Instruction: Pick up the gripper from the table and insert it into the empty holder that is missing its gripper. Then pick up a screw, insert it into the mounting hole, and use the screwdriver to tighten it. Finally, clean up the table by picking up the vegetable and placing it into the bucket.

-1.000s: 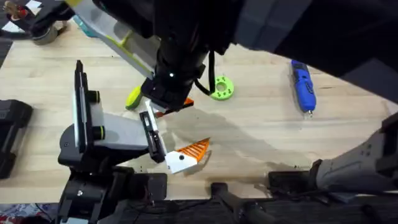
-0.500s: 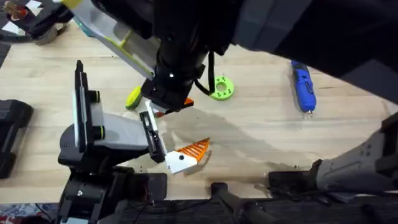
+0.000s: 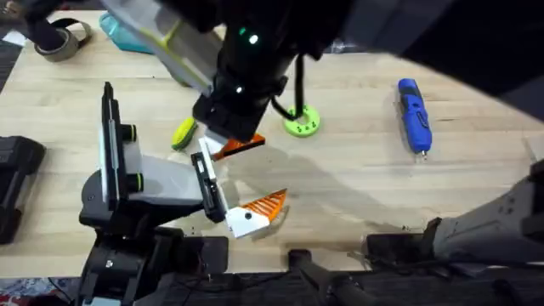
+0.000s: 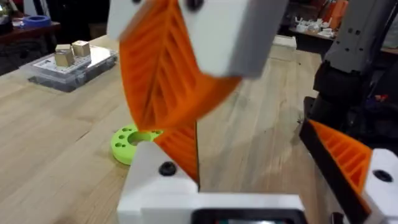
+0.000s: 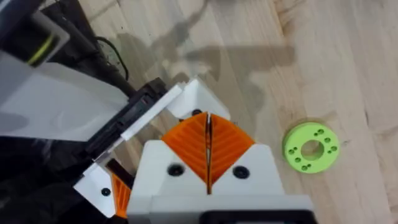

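Observation:
The grey-white holder [image 3: 127, 174] with yellow-green knobs is the body of my left gripper [image 3: 259, 180]. It stands open, with one white-and-orange finger [image 3: 255, 210] at the near end of its black plate [image 3: 208, 183]. My right gripper [image 3: 231, 143] hangs over the plate's far end, shut on nothing, just above the finger there. That piece's white base [image 5: 199, 99] sits right at the plate. The yellow vegetable [image 3: 183, 133] lies just behind the holder. The blue screwdriver [image 3: 414, 115] lies at the right, and a mustard-brown tape roll lies at the back left. I cannot make out a screw.
A lime-green disc [image 3: 302, 123] lies just right of my right gripper. A teal pouch [image 3: 119, 34] sits beside the tape roll. A black block [image 3: 17, 183] stands at the left edge. Bare wood stretches between the disc and the screwdriver.
My right arm has shifted, bringing the shut gripper a little higher, with more of the far finger's orange showing. The blurred upper arm has moved off the back-left corner, uncovering more of the tape roll.

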